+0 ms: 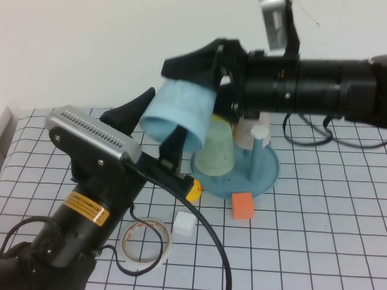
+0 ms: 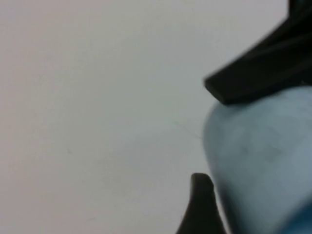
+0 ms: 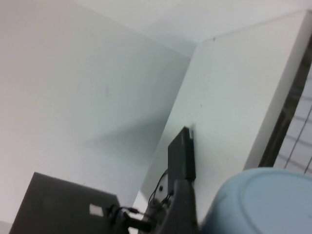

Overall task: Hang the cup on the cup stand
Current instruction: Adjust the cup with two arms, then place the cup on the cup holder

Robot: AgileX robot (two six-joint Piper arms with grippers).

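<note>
High view: white gridded table [image 1: 338,211] against pale wall, cup [image 1: 178,115] aloft above cup stand [image 1: 266,175], clamped by right gripper [image 1: 196,99], left gripper [image 1: 151,124] letting go.

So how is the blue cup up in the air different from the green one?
The blue cup is tilted in mid-air, with both the left gripper and right gripper around it; the green cup sits upside down on the cup stand. Both are handleless, tapered tumblers.
</note>
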